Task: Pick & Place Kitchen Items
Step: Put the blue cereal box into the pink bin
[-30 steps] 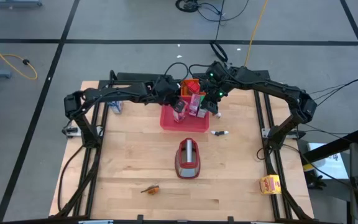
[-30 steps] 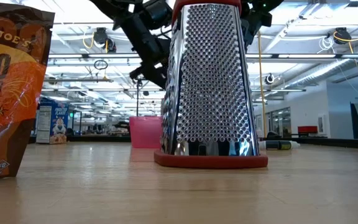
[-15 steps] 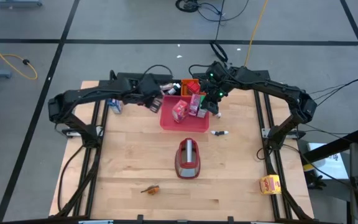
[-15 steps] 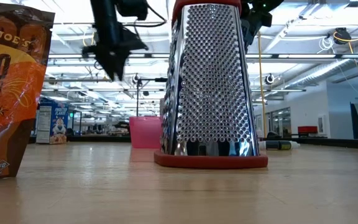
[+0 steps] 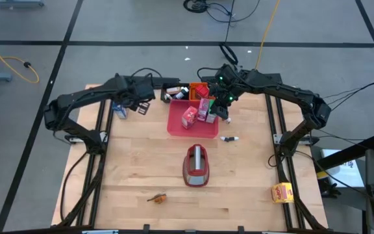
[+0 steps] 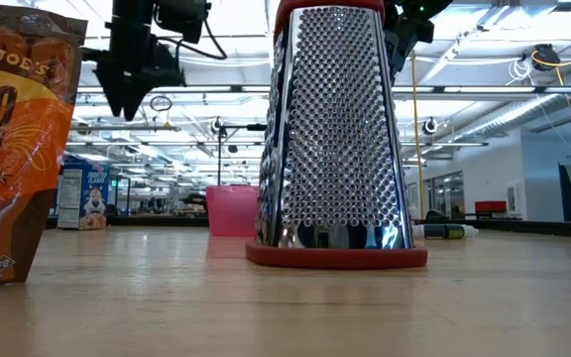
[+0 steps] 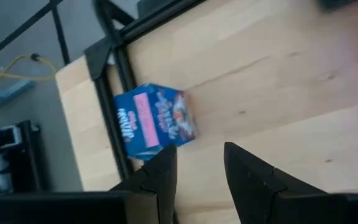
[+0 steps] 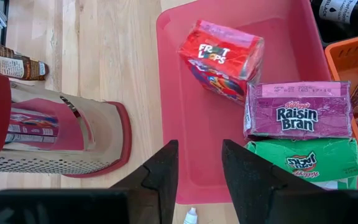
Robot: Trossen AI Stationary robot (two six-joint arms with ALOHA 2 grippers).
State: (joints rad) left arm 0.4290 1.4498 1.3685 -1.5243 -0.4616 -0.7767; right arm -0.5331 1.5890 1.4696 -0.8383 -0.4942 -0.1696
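Now the left tool (image 5: 141,104) hangs above the wooden surface (image 5: 141,169), fingers apart with a narrow gap and nothing between them. The blue-red-white carton (image 7: 155,121) lies just ahead of it at the surface's ten o'clock corner, beside the dark frame rail. Over at twelve o'clock the right tool (image 8: 197,163) hovers at the edge of the pinkish-red tray (image 8: 188,140), fingers parted and empty. Inside the tray sit a red carton (image 8: 221,59), a pink carton (image 8: 298,110) touching it, and a green carton (image 8: 306,160) pressed against the pink one. A small bottle (image 5: 229,138) lies on the surface at the tray's four o'clock; its colour is hard to tell. The grater (image 5: 197,166) stands mid-surface, the orange-brown piece (image 5: 157,197) at seven o'clock, the yellow carton (image 5: 282,192) at four o'clock.
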